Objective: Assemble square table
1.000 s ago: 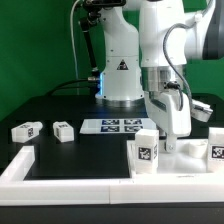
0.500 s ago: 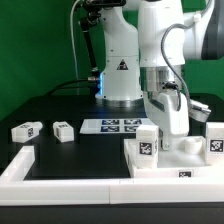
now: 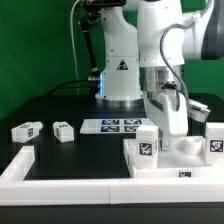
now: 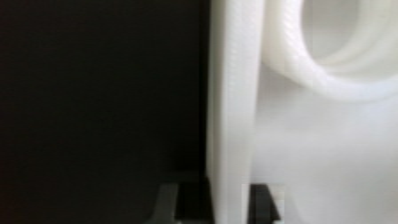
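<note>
The white square tabletop (image 3: 185,163) lies at the exterior view's right, inside the rails. Two tagged legs stand upright on it, one at its near left corner (image 3: 147,143) and one at the right (image 3: 215,141). My gripper (image 3: 170,133) reaches down onto the slab between them. In the wrist view the tabletop's thin white edge (image 4: 235,100) runs straight between the dark fingertips (image 4: 180,202), and my gripper (image 4: 221,196) is shut on it. A round socket (image 4: 329,62) shows beside that edge. Two more legs (image 3: 25,130) (image 3: 64,130) lie loose at the left.
The marker board (image 3: 112,125) lies flat before the arm's base. White border rails run along the left (image 3: 17,166) and the front (image 3: 80,190) of the black table. The arm's base (image 3: 120,85) stands at the back.
The jaws have closed on the tabletop's edge. The slab and the leg on its near corner shifted a little as they closed. In the last half second nothing moved.
</note>
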Action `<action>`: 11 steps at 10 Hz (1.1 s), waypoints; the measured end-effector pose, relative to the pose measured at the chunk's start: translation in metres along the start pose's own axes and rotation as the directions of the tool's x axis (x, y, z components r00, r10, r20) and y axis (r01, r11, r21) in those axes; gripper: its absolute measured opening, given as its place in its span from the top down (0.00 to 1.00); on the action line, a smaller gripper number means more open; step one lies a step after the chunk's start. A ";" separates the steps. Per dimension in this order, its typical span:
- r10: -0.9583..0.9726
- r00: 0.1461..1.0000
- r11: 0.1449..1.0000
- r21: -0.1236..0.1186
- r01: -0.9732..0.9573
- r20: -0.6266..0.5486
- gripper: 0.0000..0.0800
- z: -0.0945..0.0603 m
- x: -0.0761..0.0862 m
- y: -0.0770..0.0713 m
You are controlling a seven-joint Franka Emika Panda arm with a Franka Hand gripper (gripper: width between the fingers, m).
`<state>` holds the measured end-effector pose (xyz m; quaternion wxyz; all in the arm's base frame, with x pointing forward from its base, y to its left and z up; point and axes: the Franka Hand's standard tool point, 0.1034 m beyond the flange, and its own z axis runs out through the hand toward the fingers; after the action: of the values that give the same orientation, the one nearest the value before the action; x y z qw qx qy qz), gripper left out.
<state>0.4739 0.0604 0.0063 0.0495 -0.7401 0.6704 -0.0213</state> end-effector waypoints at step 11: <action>-0.741 0.668 0.669 -0.017 0.743 0.062 0.93 -0.011 0.085 0.011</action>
<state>0.4708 -0.0259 0.0136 0.0379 -0.9498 0.3105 -0.0076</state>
